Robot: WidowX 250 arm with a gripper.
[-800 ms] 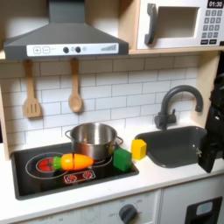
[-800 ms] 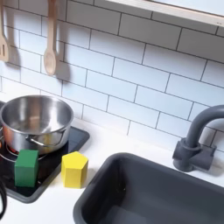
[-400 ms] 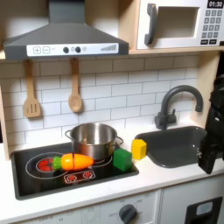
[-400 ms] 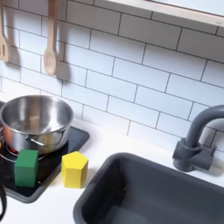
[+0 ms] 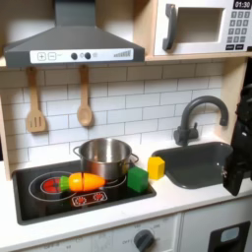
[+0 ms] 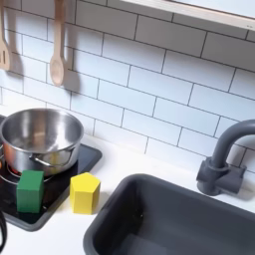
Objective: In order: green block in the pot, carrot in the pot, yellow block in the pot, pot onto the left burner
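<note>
We are looking at a toy kitchen: white tiled wall [image 5: 138,98] running behind a pale surface [image 5: 182,197], a grey range hood [image 5: 69,44] hanging above, and a microwave [image 5: 202,27] sitting up at the first exterior view's right. Two wooden utensils [image 5: 59,103] are hanging on the tiles (one slotted). A dark sink [image 6: 169,219] with a curved faucet [image 6: 224,159] is showing in both exterior views.
</note>
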